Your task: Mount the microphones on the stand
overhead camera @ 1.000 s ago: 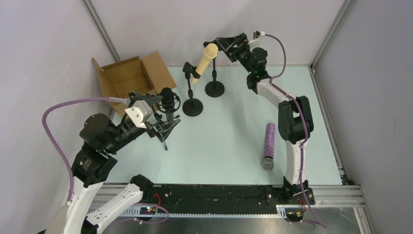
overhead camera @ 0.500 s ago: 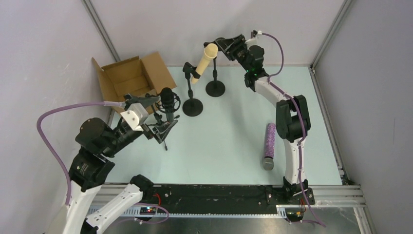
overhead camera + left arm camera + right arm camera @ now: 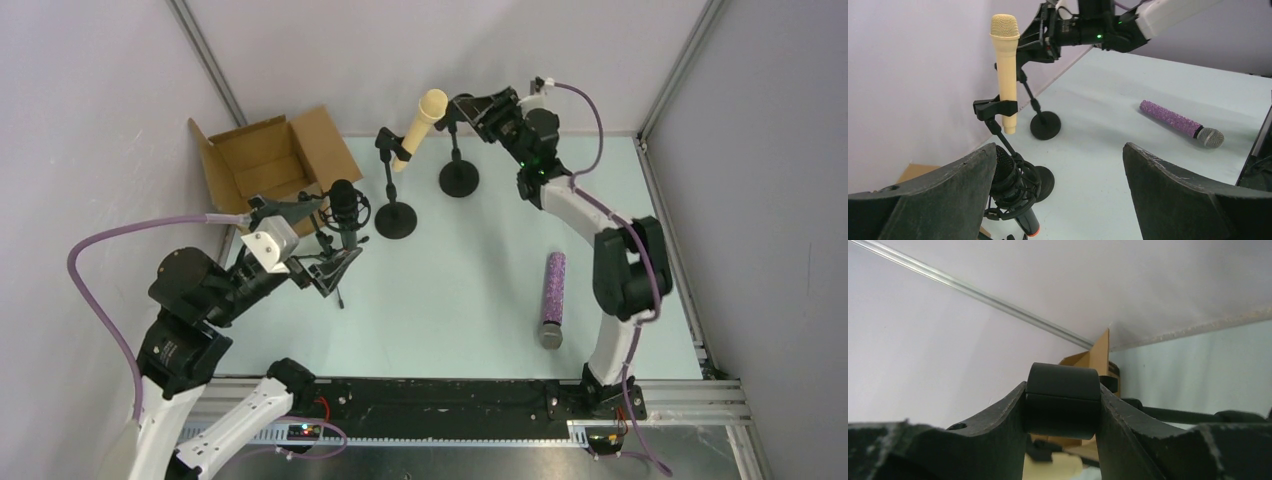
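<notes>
**A:** Right claw (image 3: 463,104), what state?

**B:** Clamped on the top of the empty stand (image 3: 459,180) at the far side of the table (image 3: 470,290). In the wrist view both fingers (image 3: 998,425) press a round black part from either side. Left claw (image 3: 1058,152) is spread wide with nothing in it, just beside the black mic (image 3: 343,200), which sits in its cradle.

**A:** Which mic is loose?

**B:** The purple mic (image 3: 552,290), lying flat on the table. The cream mic (image 3: 420,125) stands head up in a clip (image 3: 995,107). My read: the purple one is what's left, and the empty stand is meant for it.

**A:** How does it lie from the claw?

**B:** Well apart, toward the near edge and a bit to the right, beside the right arm's own elbow. Its long axis runs near-to-far, mesh head toward the arm bases, handle end toward the far wall. The right arm is nearer; the left would have to reach across the middle.

**A:** Anything in the way?

**B:** Not on the path between claw and purple mic, from above. The tight spot is at the stand: the cream mic's head is near the right claw, so a careless swing could knock it. The box (image 3: 265,150) is far left, well apart.
</notes>
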You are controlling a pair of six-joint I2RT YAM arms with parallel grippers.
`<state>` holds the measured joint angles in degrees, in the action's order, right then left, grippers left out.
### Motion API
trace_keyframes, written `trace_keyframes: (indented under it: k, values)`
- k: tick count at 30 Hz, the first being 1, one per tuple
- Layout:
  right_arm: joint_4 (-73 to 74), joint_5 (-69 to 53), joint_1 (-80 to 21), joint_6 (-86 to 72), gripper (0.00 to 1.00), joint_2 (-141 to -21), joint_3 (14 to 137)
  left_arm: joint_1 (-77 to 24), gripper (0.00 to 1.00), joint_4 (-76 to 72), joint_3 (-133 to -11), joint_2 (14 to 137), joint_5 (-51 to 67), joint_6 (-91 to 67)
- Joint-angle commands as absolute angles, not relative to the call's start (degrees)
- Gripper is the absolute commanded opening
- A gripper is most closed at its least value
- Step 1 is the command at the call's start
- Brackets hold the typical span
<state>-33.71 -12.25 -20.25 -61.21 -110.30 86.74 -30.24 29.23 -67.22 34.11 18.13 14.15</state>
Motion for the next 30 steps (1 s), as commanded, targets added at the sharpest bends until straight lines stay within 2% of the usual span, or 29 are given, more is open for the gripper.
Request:
trace_keyframes:
  k: [1,7,15,21,30]
  values:
    - [-38.6,-9.8,-20.1,-58.3,0.41,-95.5,78.2,-29.9,1.0,27.7,-66.6,33.3,17.8,15.1]
    - [-34.0,-8.4,-22.2,-57.7,0.42,-80.2,65.4,-29.9,1.0,27.7,-65.3,32.1,18.3,15.2]
    - [-24.4,-3.7,-29.5,-61.9,0.43,-62.6,54.4,-29.9,1.0,27.8,-63.4,31.0,19.8,15.3]
    - [-19.3,5.3,-38.9,-67.7,0.44,-55.2,49.1,-29.9,1.0,27.8,-62.1,29.1,19.8,15.7]
    - [-14.0,13.5,-48.5,-75.5,0.45,-52.7,46.4,-29.9,1.0,27.7,-61.4,28.5,21.6,15.0]
